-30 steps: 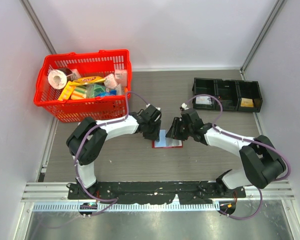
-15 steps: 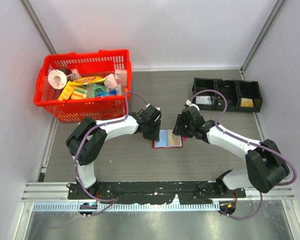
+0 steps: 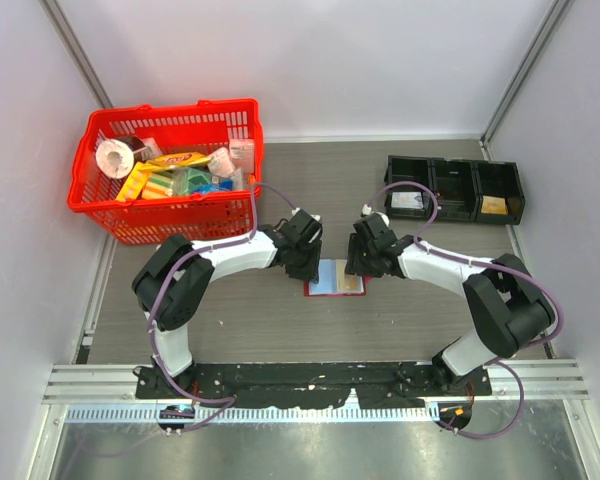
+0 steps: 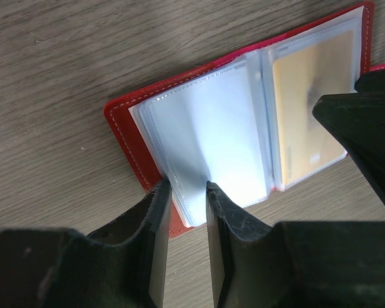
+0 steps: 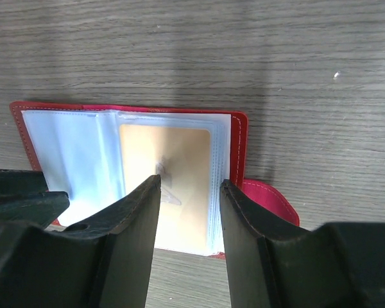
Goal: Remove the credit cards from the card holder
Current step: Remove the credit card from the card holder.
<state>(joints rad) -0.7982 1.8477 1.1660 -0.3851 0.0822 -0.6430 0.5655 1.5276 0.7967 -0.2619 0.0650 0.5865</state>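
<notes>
The red card holder (image 3: 309,290) lies spread open on the table between my two grippers. Its pale blue sleeves fill the left leaf (image 4: 205,122) and a tan card (image 4: 308,122) sits in the right leaf's sleeve. My left gripper (image 4: 186,186) is open by a narrow gap, its tips on the left leaf's near edge by the red cover (image 4: 125,138). My right gripper (image 5: 190,183) is open and empty, its jaws either side of the right sleeve's outer edge. The snap tab (image 5: 269,199) sticks out on the right. No other card can be made out.
A red plastic basket (image 3: 165,212) full of groceries stands at the back left. A black three-bin tray (image 3: 455,188) holding small items stands at the back right. Grey walls close in both sides.
My right gripper has shifted a little to the right over the holder's right half, and the tan card now shows from above. The right arm's elbow has swung. The left gripper has not moved.
</notes>
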